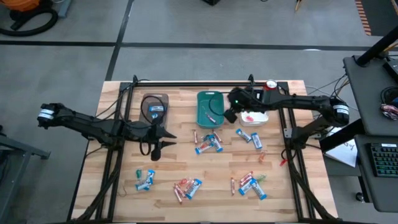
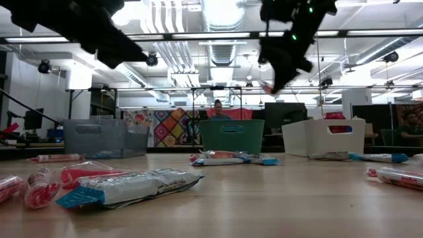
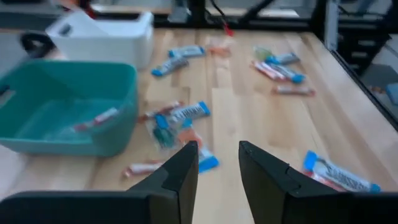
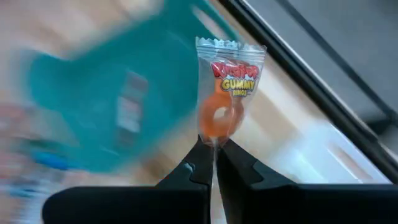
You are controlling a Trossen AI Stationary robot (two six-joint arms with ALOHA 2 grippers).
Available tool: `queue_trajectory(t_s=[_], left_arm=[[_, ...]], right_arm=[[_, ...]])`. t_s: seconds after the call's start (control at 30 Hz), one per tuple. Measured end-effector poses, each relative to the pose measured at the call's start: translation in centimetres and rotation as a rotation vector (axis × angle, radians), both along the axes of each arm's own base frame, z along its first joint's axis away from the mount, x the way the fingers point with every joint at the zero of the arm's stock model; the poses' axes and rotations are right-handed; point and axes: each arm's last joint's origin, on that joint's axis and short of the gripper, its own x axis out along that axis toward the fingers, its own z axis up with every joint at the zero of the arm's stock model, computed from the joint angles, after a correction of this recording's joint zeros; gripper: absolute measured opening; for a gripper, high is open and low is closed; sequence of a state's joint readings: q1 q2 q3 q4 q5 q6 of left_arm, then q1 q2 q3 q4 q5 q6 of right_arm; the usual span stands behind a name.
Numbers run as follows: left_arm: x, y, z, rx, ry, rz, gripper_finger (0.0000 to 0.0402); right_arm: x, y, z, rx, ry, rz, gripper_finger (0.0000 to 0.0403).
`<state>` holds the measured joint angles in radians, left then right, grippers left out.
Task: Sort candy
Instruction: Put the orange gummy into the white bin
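The right gripper point(image 4: 214, 163) is pinched shut on a clear-wrapped orange gummy ring candy point(image 4: 222, 99), held in the air between the teal plastic tray point(image 1: 210, 107) and the white tray point(image 1: 256, 117). The left gripper point(image 3: 216, 167) hovers over the wooden table point(image 1: 168, 193) just in front of the brown tray point(image 1: 154, 107), its fingers parted with nothing between them. Sorting looks barely begun (my judgement): a few pieces lie in the trays, while blue-and-white bar wrappers point(image 1: 145, 180) and red sticks point(image 1: 180, 191) lie scattered in clusters across the boards.
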<state>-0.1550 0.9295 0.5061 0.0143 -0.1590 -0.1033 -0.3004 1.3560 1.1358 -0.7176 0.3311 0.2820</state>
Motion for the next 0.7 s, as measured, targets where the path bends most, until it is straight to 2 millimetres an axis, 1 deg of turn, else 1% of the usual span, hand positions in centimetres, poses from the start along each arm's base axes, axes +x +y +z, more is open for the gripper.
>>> queue_trajectory(t_s=[0.1,0.2,0.3,0.4,0.47,0.7], left_arm=[[0.2,0.7,0.5,0.018,-0.01,0.05,0.0097],[0.3,1.3,0.7,0.023,-0.019,0.083,0.0097],[0.3,1.9,0.7,0.023,-0.018,0.113,0.0097],[0.3,2.4,0.7,0.023,-0.017,0.135,0.0097],[0.3,2.5,0.7,0.023,-0.017,0.143,0.0097],[0.3,2.6,0.7,0.022,-0.015,0.147,0.0097]], right_arm=[[-2.3,-1.7,-0.8,0.06,0.137,-0.164,0.0009],[-4.6,-3.1,-1.9,0.134,0.237,-0.335,0.0009],[-6.1,-4.1,-3.2,0.168,0.286,-0.418,0.0009],[-7.0,-4.7,-4.2,0.187,0.315,-0.459,0.0011],[-7.3,-4.9,-4.5,0.192,0.321,-0.474,0.002],[-7.2,-4.9,-4.7,0.187,0.306,-0.471,0.0079]])
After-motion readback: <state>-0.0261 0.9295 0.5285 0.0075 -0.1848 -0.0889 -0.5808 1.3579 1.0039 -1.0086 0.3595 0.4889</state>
